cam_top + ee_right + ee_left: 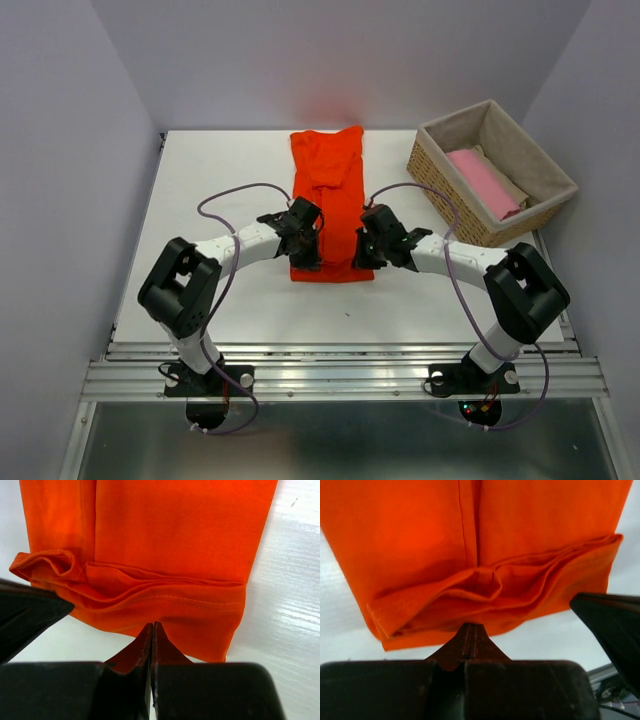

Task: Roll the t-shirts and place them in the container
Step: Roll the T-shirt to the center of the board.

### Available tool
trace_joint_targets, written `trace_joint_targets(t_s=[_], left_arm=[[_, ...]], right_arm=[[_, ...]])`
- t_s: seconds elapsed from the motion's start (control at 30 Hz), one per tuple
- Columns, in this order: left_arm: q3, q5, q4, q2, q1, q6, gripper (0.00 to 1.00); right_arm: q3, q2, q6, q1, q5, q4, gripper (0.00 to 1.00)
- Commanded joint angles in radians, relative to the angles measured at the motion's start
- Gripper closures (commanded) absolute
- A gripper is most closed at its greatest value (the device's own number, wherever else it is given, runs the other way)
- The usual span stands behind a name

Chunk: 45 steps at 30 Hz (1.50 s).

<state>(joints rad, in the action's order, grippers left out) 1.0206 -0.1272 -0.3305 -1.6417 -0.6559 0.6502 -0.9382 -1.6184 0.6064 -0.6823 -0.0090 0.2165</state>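
Left tool (470,634): both fingers pressed flat together, no gap, tips set against the near hem of the orange-red t-shirt (530,530). Could not tell whether any cloth was pinched between them.

Right tool (152,630): same posture, fingers closed tight, tips meeting the same hem toward its right end. Again, a pinch on the cloth could not be confirmed.

The two tools sat side by side, near each other, and each showed as a dark shape at the edge of the other's wrist view.

Just beyond the tips the hem was turned up and back on itself in a low, wrinkled fold running across the shirt's width.

The shirt lay folded into a long narrow strip, flat on the white tabletop (200,200), running from the middle of the far edge toward the near edge.

A wicker basket (440,172) stood at the far right corner, well apart from the strip, with a pink t-shirt (485,182) lying inside.
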Motion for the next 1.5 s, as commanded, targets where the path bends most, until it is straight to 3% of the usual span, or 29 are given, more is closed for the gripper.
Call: trace_joint_targets(t_s=[0.0,0.43,0.8,1.07,1.23,1.47], left_arm=[[0.114,0.032,-0.005,-0.062,0.012,-0.064,1.0],[0.188,0.103,-0.035,-0.099,0.121,-0.096,1.0],[-0.003,0.026,0.027,0.092,0.119,-0.037,1.0],[-0.036,0.011,0.099,-0.012,0.121,-0.038,1.0],[-0.031,0.081,0.07,-0.059,0.119,-0.046,1.0],[-0.073,0.189,-0.008,-0.015,0.124,-0.057,1.0]], right_arm=[[-0.048,-0.001,0.019,-0.005,0.001,-0.029,0.99],[-0.123,-0.07,0.02,-0.005,0.029,-0.023,0.99],[-0.145,-0.095,0.026,-0.033,-0.04,-0.042,0.99],[-0.188,-0.201,0.027,-0.033,-0.003,-0.054,0.99],[-0.214,-0.279,0.021,-0.033,0.05,-0.045,0.99],[-0.174,-0.141,0.003,-0.033,0.159,0.01,0.99]])
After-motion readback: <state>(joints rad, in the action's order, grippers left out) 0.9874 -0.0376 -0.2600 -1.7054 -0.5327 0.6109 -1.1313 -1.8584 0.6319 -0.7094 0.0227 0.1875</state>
